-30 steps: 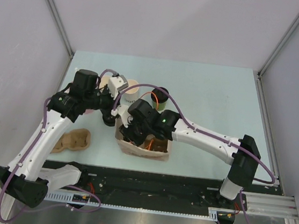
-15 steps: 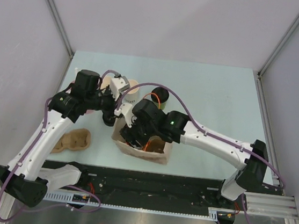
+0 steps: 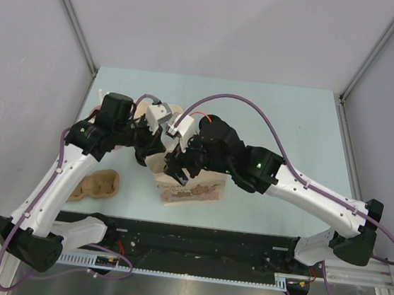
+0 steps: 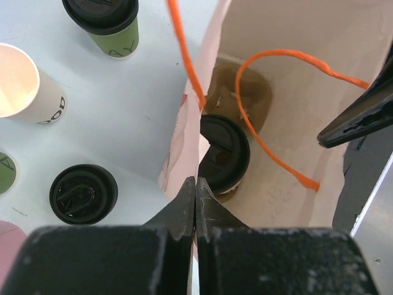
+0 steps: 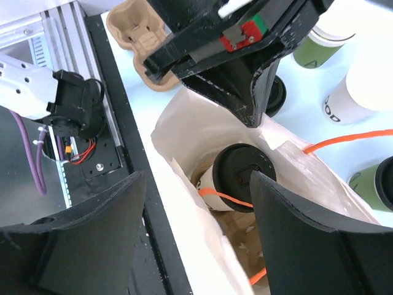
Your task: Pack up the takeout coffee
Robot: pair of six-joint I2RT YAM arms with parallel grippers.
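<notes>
Tabletop (image 3: 292,123) bag (image 3: 192,190) newly aslant, cup (image 4: 224,150) inside

The top external camera looks steeply down from above and behind the arm bases, taking in the whole table (image 3: 293,116). Both wrist cameras sit close over the paper bag (image 4: 288,43), looking down into its mouth from opposite sides (each shows the lidded cup (image 4: 225,150) inside).

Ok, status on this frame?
Left gripper shut on bag rim. Right gripper open above bag. One lidded cup inside; green cup outside. Orange handle hangs inside.
</notes>
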